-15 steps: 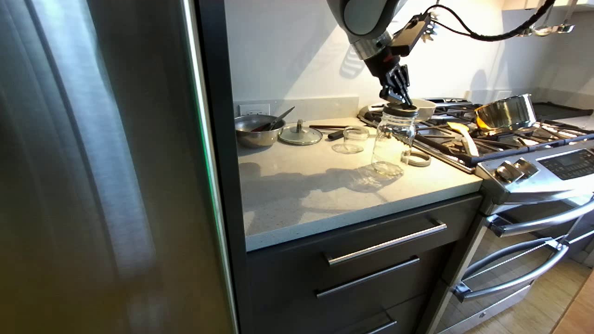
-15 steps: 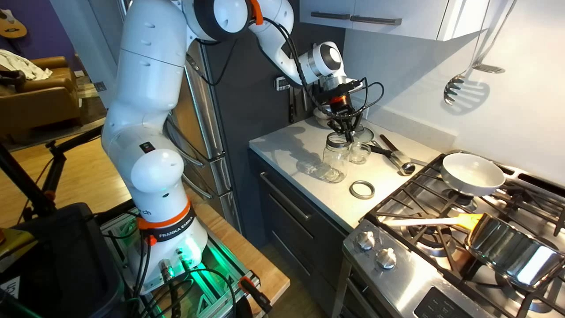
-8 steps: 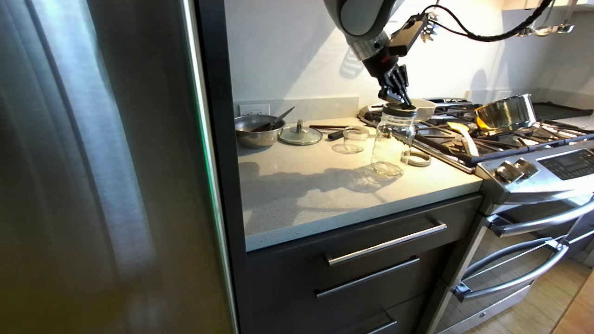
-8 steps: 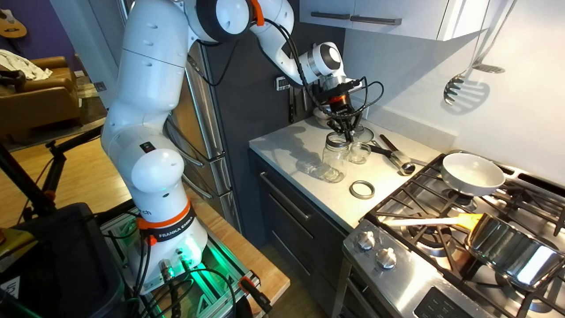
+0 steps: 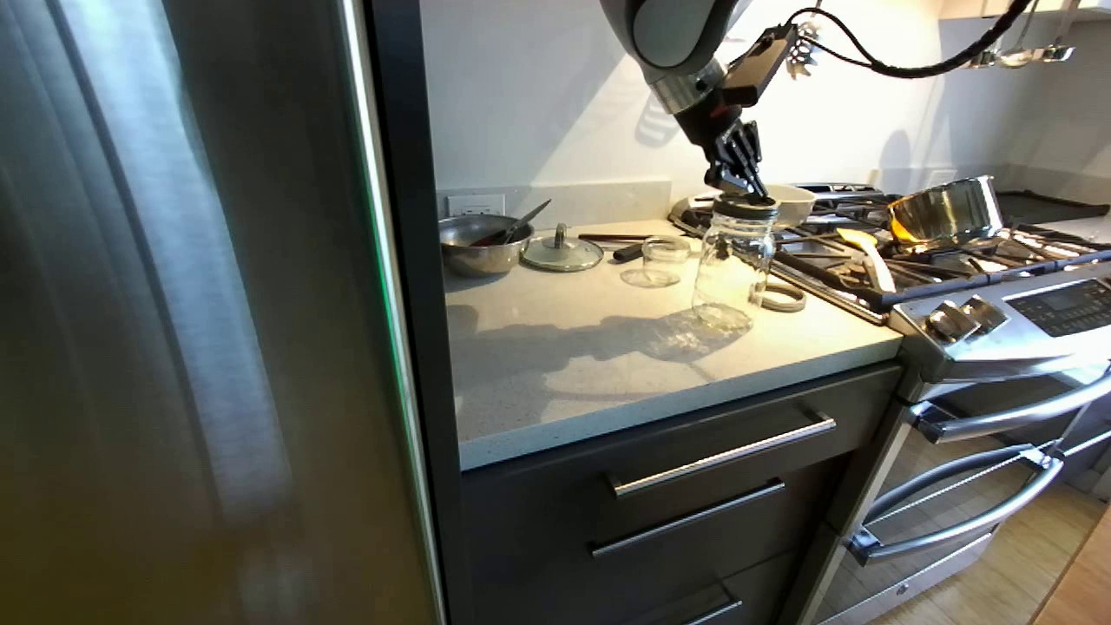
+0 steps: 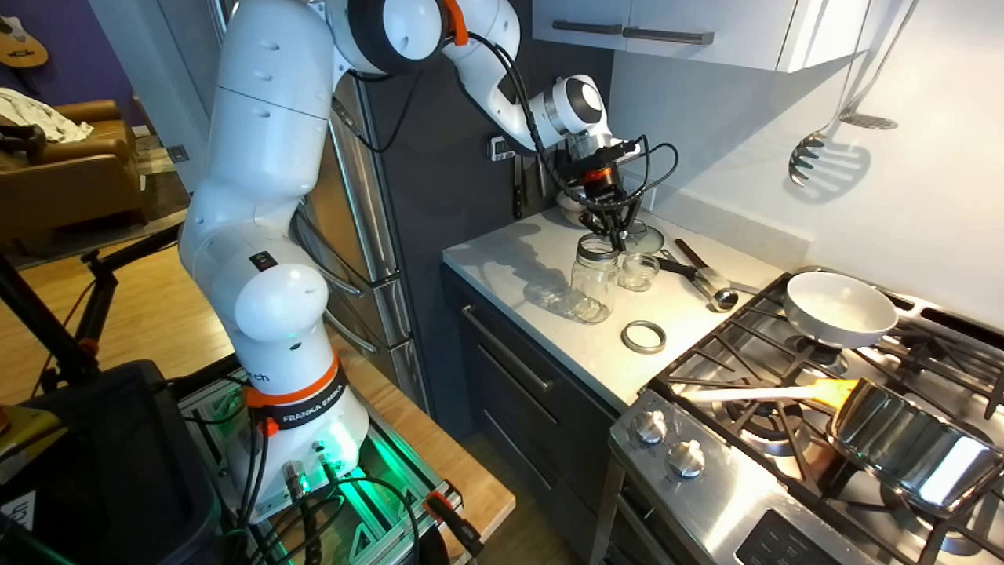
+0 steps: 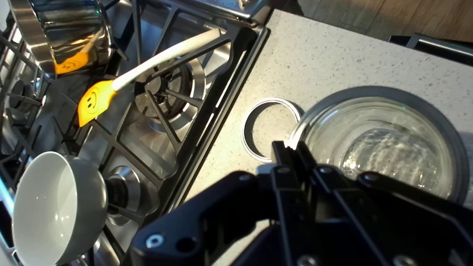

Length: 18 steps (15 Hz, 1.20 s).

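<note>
A large clear glass jar [image 5: 732, 273] with a dark metal rim stands upright on the countertop; it also shows beside the black gripper in an exterior view [image 6: 594, 281]. My gripper [image 7: 291, 146] is tilted over the jar, its fingers close together on the near part of the rim. In the wrist view one finger lies inside the jar's mouth and the other outside, with the bright rim [image 7: 425, 101] between them. The jar looks empty. A loose metal ring [image 7: 247, 129] lies flat on the counter beside the jar. Whether the jar's base touches the counter is hard to tell.
A small glass jar [image 6: 639, 275], a glass lid [image 5: 562, 253] and a steel bowl [image 5: 486, 256] stand behind the jar. The stove beside it holds a white bowl [image 7: 90, 214], a tilted steel pot [image 6: 918, 447] and a yellow-headed spatula [image 7: 97, 100].
The gripper and the large jar have shifted together by a small amount, slightly leftward in both exterior views. The fingers stay closed on the rim. The other objects have not moved.
</note>
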Available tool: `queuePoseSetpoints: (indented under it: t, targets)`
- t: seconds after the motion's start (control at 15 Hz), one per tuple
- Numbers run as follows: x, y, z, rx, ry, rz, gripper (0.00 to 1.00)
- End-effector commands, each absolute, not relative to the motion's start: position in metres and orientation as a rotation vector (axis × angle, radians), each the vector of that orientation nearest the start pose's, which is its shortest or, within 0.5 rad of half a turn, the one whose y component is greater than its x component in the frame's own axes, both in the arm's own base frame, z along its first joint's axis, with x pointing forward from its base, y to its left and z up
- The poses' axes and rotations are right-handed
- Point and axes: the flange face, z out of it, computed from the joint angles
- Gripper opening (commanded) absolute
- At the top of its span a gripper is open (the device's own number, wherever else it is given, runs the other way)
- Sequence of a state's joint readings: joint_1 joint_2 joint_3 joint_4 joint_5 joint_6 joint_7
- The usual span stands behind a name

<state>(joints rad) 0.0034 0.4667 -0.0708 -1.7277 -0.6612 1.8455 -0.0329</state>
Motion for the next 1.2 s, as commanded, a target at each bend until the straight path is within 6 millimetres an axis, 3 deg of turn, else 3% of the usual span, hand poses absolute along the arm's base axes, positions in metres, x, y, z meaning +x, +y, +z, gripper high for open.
queuePoseSetpoints:
  t: [0.0,0.6,1.13]
  targets:
    - [0.619,-0.087,0.306,2.464,0.303,-0.465,0.02]
    - [0.613,-0.084,0.311,2.468,0.279,-0.444,0.02]
    - [0.614,-0.089,0.3,2.482,0.276,-0.451,0.02]
